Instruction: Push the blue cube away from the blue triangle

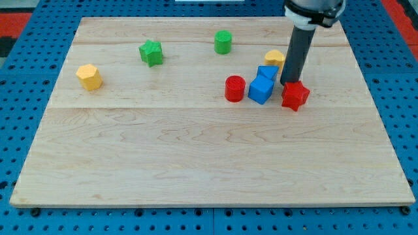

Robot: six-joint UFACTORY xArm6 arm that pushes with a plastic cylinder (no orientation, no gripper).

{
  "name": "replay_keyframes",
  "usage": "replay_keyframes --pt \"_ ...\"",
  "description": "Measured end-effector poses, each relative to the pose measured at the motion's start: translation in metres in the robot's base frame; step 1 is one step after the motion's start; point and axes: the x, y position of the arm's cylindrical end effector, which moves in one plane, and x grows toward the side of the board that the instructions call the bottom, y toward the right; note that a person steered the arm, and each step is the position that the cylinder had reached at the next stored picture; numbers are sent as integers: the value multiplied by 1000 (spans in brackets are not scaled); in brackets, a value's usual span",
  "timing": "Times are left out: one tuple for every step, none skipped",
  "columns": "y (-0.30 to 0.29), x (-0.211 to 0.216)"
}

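Observation:
The blue cube (260, 89) sits right of the board's centre, touching the blue triangle (267, 72) just above and to its right. My tip (287, 83) is at the end of the dark rod (296, 55), just right of the two blue blocks and directly above the red star-shaped block (295, 95). The tip stands very close to the blue cube's right side; I cannot tell if it touches.
A red cylinder (235, 88) stands just left of the blue cube. A yellow block (275, 58) lies partly behind the rod. A green cylinder (223, 42) and a green star (151, 52) lie near the top. A yellow hexagon (89, 76) lies at the left.

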Motion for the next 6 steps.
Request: replay_keyframes --pt "7 -3" --pt "17 -23" --pt "1 -32" --pt "-43 -19" --pt "-78 10" --pt "-100 44"
